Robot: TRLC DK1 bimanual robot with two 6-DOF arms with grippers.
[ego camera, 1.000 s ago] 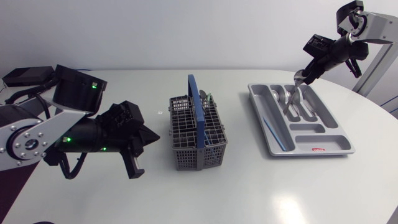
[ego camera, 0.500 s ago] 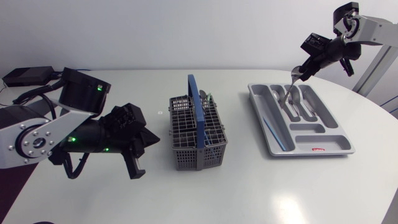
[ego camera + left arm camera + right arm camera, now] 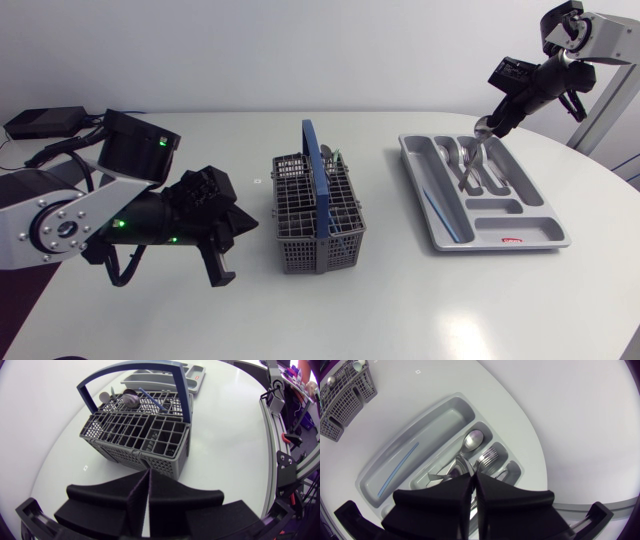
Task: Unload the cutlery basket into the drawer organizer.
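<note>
- The cutlery basket [image 3: 318,212], grey with a blue handle, stands upright mid-table. Its far compartments hold a spoon [image 3: 131,400] and a few other pieces, while the near ones look empty.
- The drawer organizer [image 3: 497,205] lies well apart from it, toward my right side. Spoons [image 3: 471,440] and forks [image 3: 490,455] lie in its short compartments, and a thin blue stick [image 3: 397,474] lies in the long one.
- By this, unloading seems well under way, with a handful of pieces left to carry over.
- The right gripper [image 3: 483,126] hangs over the organizer's far end, fingers drawn together, with a spoon caught between them.
- The left gripper [image 3: 148,473] points at the basket's near side, just short of it, fingers pressed together and empty.
</note>
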